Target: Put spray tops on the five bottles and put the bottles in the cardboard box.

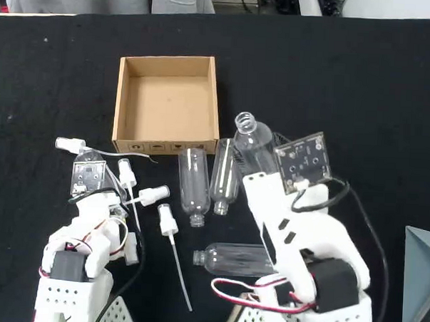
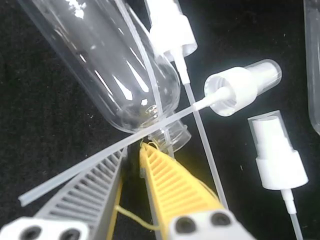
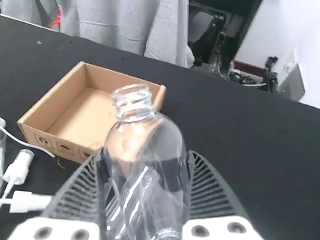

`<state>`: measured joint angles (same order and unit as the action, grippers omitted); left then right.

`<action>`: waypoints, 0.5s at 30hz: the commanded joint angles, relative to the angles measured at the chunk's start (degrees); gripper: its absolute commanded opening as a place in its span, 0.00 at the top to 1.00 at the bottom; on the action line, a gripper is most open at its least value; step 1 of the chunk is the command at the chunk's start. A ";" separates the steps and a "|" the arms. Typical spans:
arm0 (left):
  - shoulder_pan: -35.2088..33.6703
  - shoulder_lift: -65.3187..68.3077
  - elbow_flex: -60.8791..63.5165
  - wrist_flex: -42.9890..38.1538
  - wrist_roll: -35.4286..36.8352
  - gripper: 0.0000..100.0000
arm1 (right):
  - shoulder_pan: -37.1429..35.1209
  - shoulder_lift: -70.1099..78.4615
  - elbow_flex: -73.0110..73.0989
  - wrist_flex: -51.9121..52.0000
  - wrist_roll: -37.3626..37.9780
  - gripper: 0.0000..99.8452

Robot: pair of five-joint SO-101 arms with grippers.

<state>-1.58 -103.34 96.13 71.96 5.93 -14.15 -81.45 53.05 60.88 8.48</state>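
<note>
No word, number or brand name can be read anywhere. The only markings are a row of small dark printed signs (image 1: 157,146) on the open brown cardboard box (image 1: 123,100). They run along the lower part of its outer wall, the one facing the near edge of the black tabletop (image 1: 361,82). The high view shows four of them side by side, and the right wrist view shows three. In the high view they are too small for their shapes to be made out.
</note>
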 commanded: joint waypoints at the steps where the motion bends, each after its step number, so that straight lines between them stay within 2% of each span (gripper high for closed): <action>1: -0.22 -0.44 1.36 0.26 -0.70 0.96 | 2.02 -4.26 1.36 -2.02 -0.53 0.98; 15: -0.57 -0.44 -5.67 0.26 -0.35 0.96 | 2.11 -11.82 9.98 -4.92 -0.70 0.98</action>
<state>-1.58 -103.34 95.25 71.96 5.76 -13.71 -91.47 63.16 57.80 8.40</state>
